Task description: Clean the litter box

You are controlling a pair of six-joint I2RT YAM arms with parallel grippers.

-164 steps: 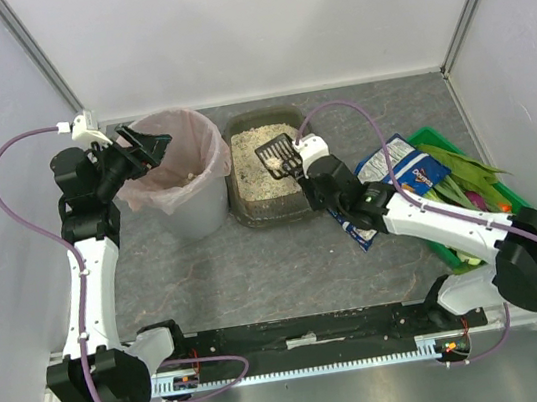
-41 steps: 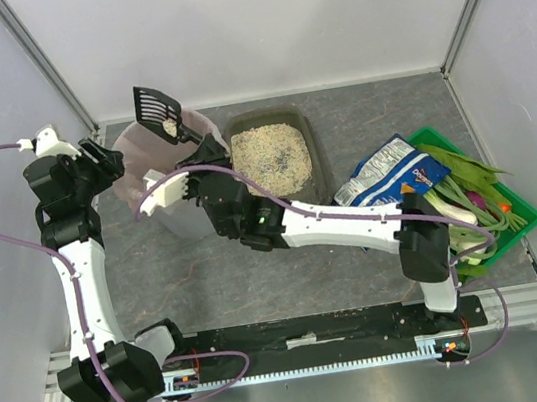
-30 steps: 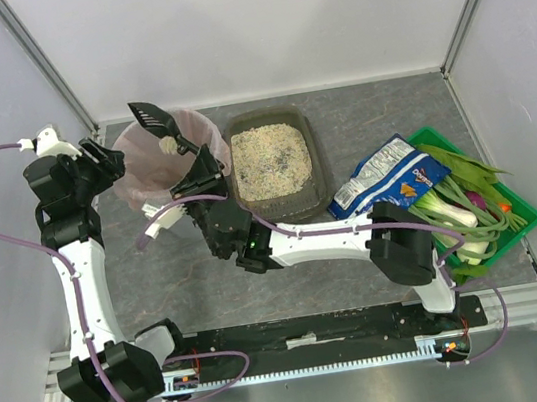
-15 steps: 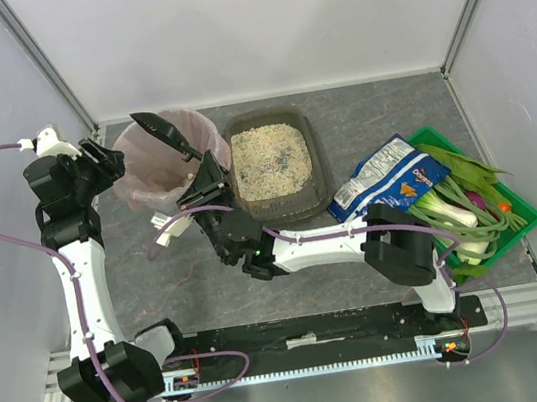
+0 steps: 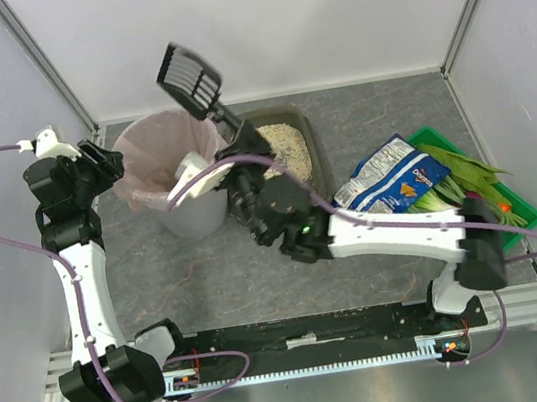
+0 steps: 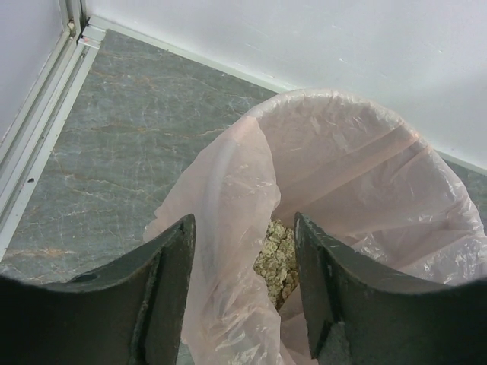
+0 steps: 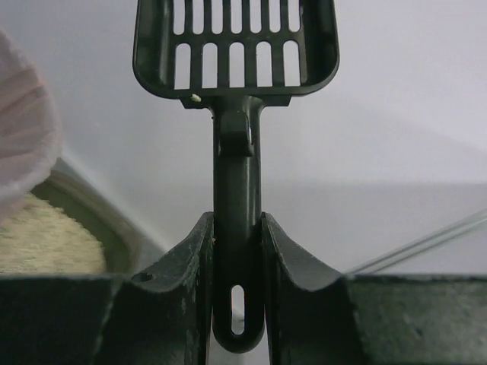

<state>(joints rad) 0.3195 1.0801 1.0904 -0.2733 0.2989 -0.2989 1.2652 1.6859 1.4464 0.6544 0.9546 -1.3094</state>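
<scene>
At the back of the desk (image 5: 208, 271), middle: litter box (image 5: 315, 143), pale granules inside, its near-left part hidden behind the right arm (image 5: 374, 231).

Change noted: scoop (image 5: 189, 76), half a second before tipped low over the pink-lined bin (image 5: 190, 218), had swung up and stood raised above the box's rear-left corner, slots bare save one pale speck. Clumps (image 6: 275, 255) lay in the bin.

Judged: one load dumped, return to the box due.

Right gripper (image 5: 236, 137): clenched on the scoop's handle, arm reaching forward-left, wrist tilted upward.

Left gripper (image 5: 101, 163): fingers parted astride the bin's liner rim, no clamp seen.
</scene>
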